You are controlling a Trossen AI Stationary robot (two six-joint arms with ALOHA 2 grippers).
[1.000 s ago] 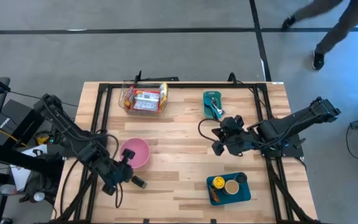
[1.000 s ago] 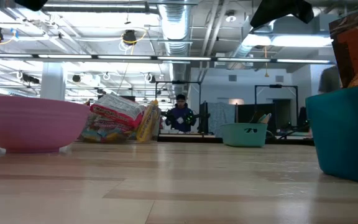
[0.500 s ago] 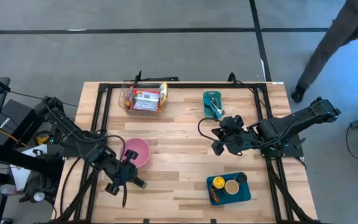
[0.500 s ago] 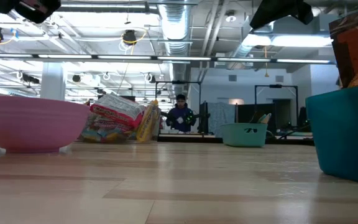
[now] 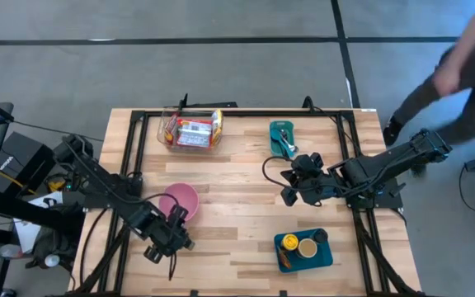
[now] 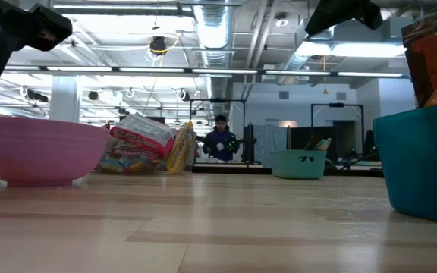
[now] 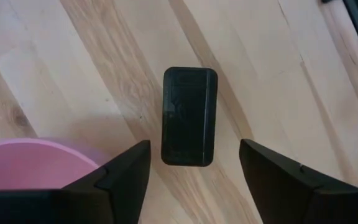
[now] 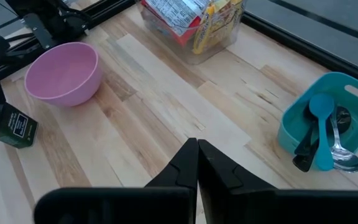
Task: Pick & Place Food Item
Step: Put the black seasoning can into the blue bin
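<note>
There, rectangular dark box [image 7: 189,116] on wood.

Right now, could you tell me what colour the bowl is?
Pink; the bowl shows best in the right wrist view.

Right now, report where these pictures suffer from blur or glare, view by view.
High view: the person passing right of the table is smeared by motion; the table itself is sharp. Low view: ceiling lights glare, and the near teal bin is soft. Left wrist view: the dark box is crisp.
</note>
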